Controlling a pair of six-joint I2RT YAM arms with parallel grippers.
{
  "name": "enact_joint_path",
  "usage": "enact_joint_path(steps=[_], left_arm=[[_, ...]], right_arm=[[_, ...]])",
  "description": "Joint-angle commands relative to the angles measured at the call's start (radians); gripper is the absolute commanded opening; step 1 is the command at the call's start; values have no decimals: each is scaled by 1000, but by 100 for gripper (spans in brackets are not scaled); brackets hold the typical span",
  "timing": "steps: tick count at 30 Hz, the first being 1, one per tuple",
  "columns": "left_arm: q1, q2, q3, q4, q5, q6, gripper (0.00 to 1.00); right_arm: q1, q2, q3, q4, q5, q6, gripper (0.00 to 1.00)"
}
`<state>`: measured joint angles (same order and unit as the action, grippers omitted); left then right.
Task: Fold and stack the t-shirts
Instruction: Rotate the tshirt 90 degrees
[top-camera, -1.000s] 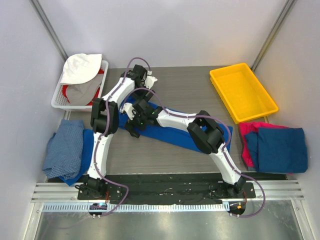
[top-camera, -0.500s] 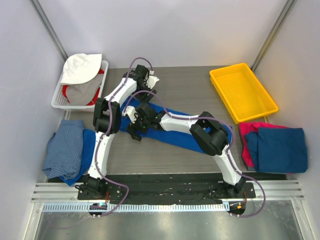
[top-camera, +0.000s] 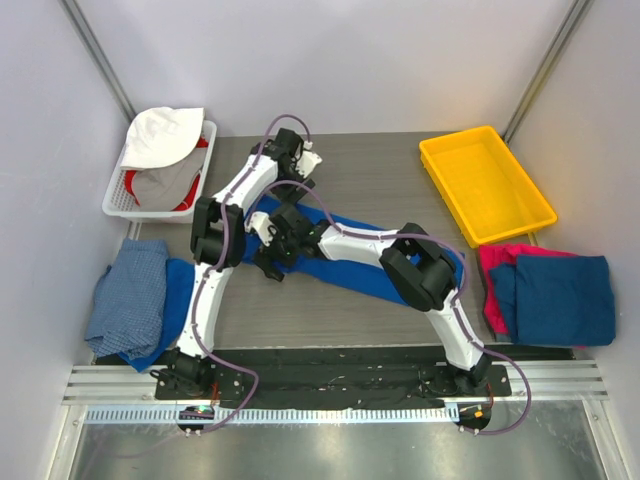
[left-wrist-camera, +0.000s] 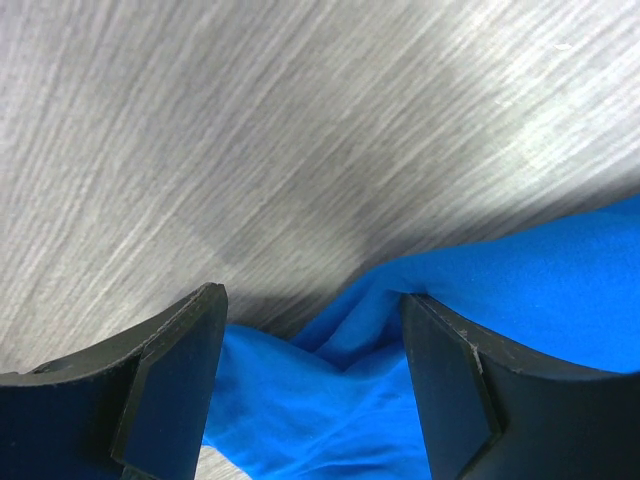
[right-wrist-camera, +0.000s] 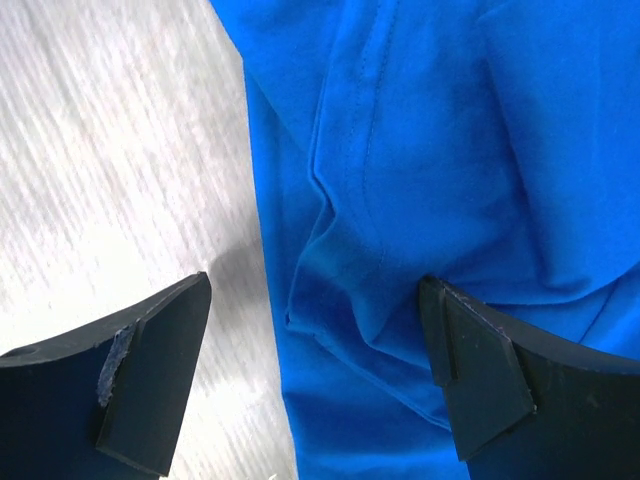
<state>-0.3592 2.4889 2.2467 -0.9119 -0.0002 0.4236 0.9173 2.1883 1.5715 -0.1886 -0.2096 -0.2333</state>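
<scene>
A royal blue t-shirt (top-camera: 350, 265), folded into a long strip, lies across the middle of the table. No chest print shows. My left gripper (top-camera: 298, 183) is open at the strip's far edge. In the left wrist view the gripper (left-wrist-camera: 310, 300) has its jaws apart over a raised fold of the blue cloth (left-wrist-camera: 330, 400). My right gripper (top-camera: 268, 258) is open at the strip's left end. In the right wrist view the gripper (right-wrist-camera: 312, 285) straddles the cloth's edge (right-wrist-camera: 400, 200), with one finger (right-wrist-camera: 150, 350) over bare table. A folded dark blue shirt (top-camera: 560, 298) lies on a magenta pink one (top-camera: 492, 270) at the right.
A white basket (top-camera: 118, 198) of white, grey and red cloth stands at the back left. A yellow tray (top-camera: 485, 185) stands at the back right. A checked light-blue cloth (top-camera: 125, 300) lies on more blue cloth at the left edge.
My left wrist has moved a little to the right and away along the shirt's far edge. My right gripper has shifted slightly at the left end. The shirt lies as before.
</scene>
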Motion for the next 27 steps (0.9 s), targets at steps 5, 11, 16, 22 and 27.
enact_joint_path(steps=[5, 11, 16, 22, 27], left_arm=[[26, 102, 10, 143, -165, 21, 74], [43, 44, -28, 217, -201, -26, 74], [45, -7, -33, 226, -204, -36, 74], [43, -85, -29, 206, -170, -52, 75], [42, -125, -12, 197, -164, -46, 75]], right_arm=[[20, 137, 163, -152, -54, 32, 92], [22, 165, 240, -157, -57, 46, 93], [25, 142, 231, -157, -54, 57, 93], [32, 80, 199, -147, -36, 61, 95], [40, 79, 229, -160, -24, 66, 95]])
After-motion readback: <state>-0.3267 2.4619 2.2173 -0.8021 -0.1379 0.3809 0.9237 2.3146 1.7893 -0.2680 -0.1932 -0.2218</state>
